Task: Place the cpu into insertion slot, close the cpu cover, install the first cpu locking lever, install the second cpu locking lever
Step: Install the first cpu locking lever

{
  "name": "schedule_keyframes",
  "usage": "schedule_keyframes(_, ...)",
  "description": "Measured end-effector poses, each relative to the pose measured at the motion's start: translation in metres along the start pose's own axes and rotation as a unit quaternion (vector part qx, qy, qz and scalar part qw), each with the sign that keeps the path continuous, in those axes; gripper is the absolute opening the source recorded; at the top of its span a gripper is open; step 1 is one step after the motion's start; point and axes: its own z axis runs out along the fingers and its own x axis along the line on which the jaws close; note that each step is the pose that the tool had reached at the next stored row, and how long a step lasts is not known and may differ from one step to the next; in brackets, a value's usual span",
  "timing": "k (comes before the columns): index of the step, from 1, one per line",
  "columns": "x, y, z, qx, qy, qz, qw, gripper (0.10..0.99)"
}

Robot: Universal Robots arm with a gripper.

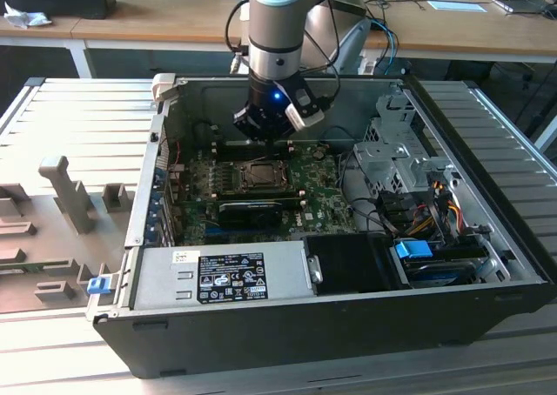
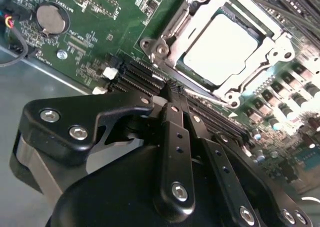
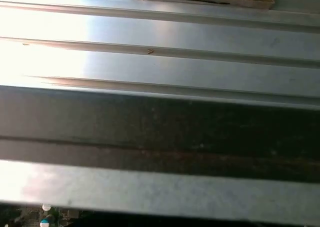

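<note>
In the second wrist view the pale silver cpu [image 2: 220, 46] lies flat in the insertion slot [image 2: 167, 47]. The cpu cover [image 2: 279, 46] is down around it, and the chip shows through the cover's window. My gripper [image 2: 172, 88] has its black fingers [image 2: 176, 137] pressed together, with the tips just beside the slot's near edge. A thin bright lever rod [image 2: 206, 94] runs there. I see nothing held between the fingers. In the exterior view the gripper [image 1: 265, 132] hangs inside the open computer case, just behind the insertion slot [image 1: 260, 176].
A long black card [image 1: 251, 210] lies in front of the socket, and the grey power supply [image 1: 222, 277] is along the case front. A drive cage [image 1: 400, 147] and cables [image 1: 435, 205] are at the exterior view's right. Black memory slots [image 2: 142, 77] and a coin battery [image 2: 48, 18] are near the fingers.
</note>
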Motion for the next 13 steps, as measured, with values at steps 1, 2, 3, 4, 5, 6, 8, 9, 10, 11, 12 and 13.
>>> schedule_keyframes(1, -0.0003, -0.0001, 0.0017, 0.0002, 0.0000, 0.000, 1.0000, 0.106)
schedule_keyframes(2, -0.0007, -0.0003, 0.0031, 0.0004, 0.0000, 0.000, 1.0000, 0.106)
schedule_keyframes(3, -0.0011, -0.0004, 0.0043, 0.0007, 0.0001, 0.000, 1.0000, 0.106)
schedule_keyframes(4, -0.0015, -0.0005, 0.0053, 0.0015, 0.0001, 0.000, 1.0000, 0.106)
schedule_keyframes(5, -0.0019, -0.0005, 0.0058, 0.0021, 0.0002, 0.000, 1.0000, 0.106)
schedule_keyframes(6, -0.0022, -0.0006, 0.0062, 0.0027, 0.0002, 0.000, 1.0000, 0.106)
schedule_keyframes(8, -0.0025, -0.0007, 0.0070, 0.0043, 0.0003, 0.000, 1.0000, 0.106)
schedule_keyframes(9, -0.0026, -0.0007, 0.0074, 0.0052, 0.0004, 0.000, 1.0000, 0.106)
schedule_keyframes(10, -0.0026, -0.0008, 0.0076, 0.0059, 0.0004, 0.000, 1.0000, 0.106)
schedule_keyframes(11, -0.0026, -0.0008, 0.0080, 0.0066, 0.0005, 0.000, 1.0000, 0.106)
schedule_keyframes(12, -0.0025, -0.0009, 0.0083, 0.0072, 0.0006, 0.000, 1.0000, 0.106)
schedule_keyframes(13, -0.0025, -0.0011, 0.0113, 0.0077, 0.0006, 0.000, 1.0000, 0.106)
